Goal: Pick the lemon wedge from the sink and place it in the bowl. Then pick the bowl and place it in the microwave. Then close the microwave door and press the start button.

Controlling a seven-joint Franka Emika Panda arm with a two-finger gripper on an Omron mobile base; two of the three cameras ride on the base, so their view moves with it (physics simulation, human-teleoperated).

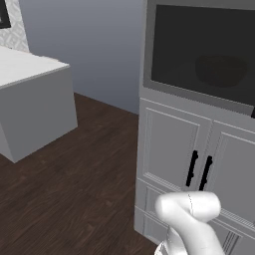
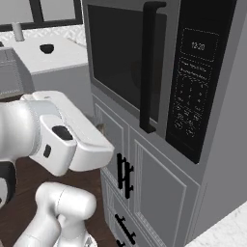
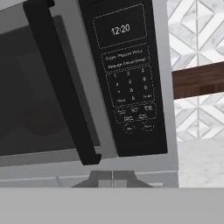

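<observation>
The microwave door [image 3: 39, 87] looks shut, the bowl [image 1: 220, 69] dim behind its glass; the gripper [image 3: 113, 178], closed and empty below the keypad [image 3: 129, 87], could press a wrong button.

You've got dark wood floor [image 1: 74, 189], plain blue-grey wall [image 1: 94, 45], a white-topped grey island [image 1: 35, 94], grey panelled cabinets [image 1: 174, 144] with black handles [image 1: 198, 170], patterned tile backsplash [image 3: 197, 35].
</observation>
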